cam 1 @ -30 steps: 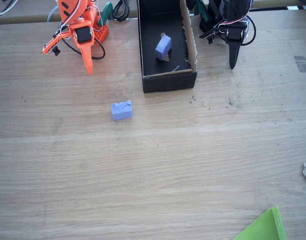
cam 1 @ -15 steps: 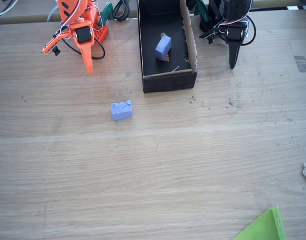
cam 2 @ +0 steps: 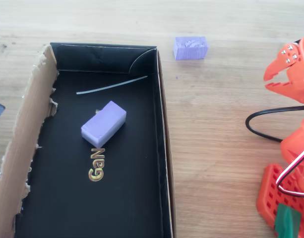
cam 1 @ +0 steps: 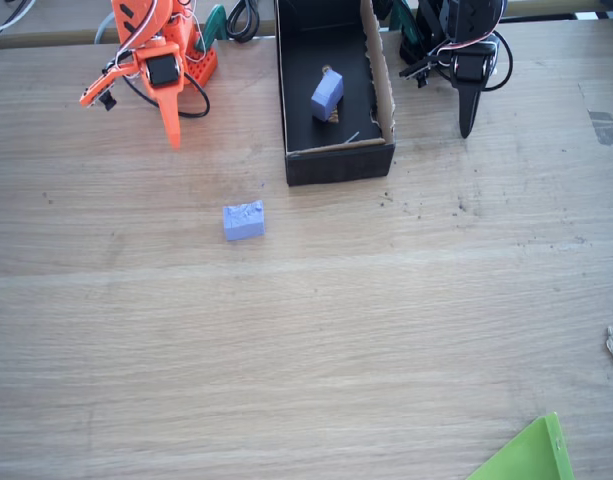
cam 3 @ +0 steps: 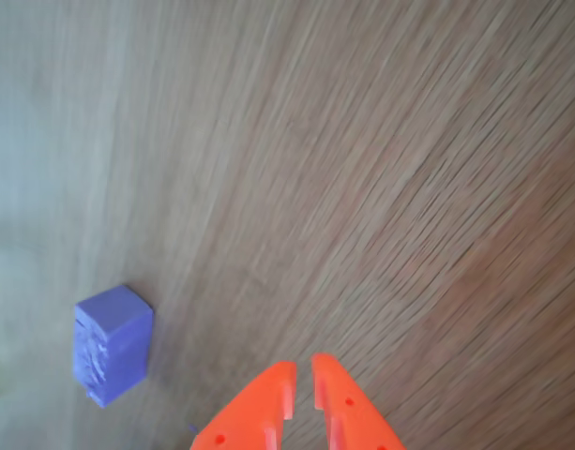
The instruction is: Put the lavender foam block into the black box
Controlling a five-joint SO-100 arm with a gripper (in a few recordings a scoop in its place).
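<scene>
- lavender foam block (cam 1: 243,220) sits loose on the wood table (cam 1: 316,340) — well short of the black box (cam 1: 338,163), so nothing's been picked up yet
- orange gripper (cam 3: 301,394) has fingertips nearly together and empty, hanging near its base
- the smoother lavender block (cam 2: 103,124) is already inside the box

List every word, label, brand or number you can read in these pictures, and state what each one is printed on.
"GaN": gold lettering on the black floor inside the black box, just below the smooth lavender block in the overhead view.
No other text can be read; the same lettering is too small to read in the fixed view.
</scene>
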